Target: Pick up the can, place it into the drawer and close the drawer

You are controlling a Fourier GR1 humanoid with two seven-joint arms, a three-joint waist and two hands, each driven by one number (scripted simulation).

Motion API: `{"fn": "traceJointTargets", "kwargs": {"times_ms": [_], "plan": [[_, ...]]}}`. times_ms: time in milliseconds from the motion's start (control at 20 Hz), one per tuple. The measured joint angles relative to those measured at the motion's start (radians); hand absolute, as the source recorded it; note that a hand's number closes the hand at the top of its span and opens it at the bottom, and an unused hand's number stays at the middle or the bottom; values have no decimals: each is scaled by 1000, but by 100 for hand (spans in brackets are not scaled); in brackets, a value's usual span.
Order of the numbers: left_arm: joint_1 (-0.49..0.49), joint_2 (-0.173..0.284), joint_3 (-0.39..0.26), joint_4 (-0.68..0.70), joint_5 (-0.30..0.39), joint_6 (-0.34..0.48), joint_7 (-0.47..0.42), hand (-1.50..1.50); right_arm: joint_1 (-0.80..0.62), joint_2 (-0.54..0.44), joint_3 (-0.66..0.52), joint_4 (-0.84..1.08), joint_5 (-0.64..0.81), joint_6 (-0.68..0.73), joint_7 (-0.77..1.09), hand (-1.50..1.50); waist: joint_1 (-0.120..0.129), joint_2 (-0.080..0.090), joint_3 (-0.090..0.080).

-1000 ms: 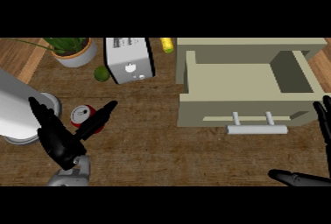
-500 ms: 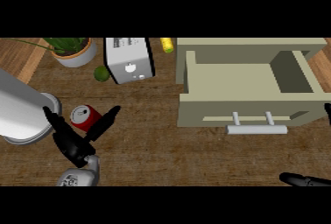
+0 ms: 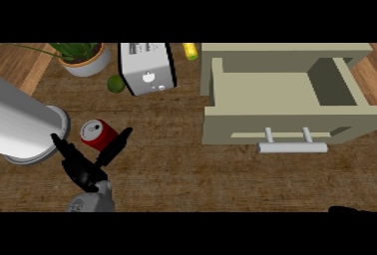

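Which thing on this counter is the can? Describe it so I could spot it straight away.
Start at the big grey cylinder at the counter's left edge. Just to its right stands the can, between the spread thumb and fingers of the robot's left hand. It is the only red thing here, small and round with a silver top, unlike the white toaster and potted plant farther back.

Can (image 3: 98,134) left of open drawer (image 3: 283,94), toaster (image 3: 148,67) behind (plant (image 3: 80,56) further left)

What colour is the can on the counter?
The can is red with a silver top, seen in the head view.
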Motion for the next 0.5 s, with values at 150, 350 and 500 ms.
{"fn": "traceJointTargets", "kwargs": {"times_ms": [150,350,500], "plan": [[-25,0,50,90,86,-43,-103,-150,26,5,-10,-31,-13,12,15,-150,-2,0,0],[-69,0,88,232,245,-100,-279,-150,-23,-8,-17,-9,1,4,37,-150,-2,1,0],[-78,3,132,305,311,-156,-367,-150,-14,2,-11,-33,13,4,48,-150,-1,1,0]]}}
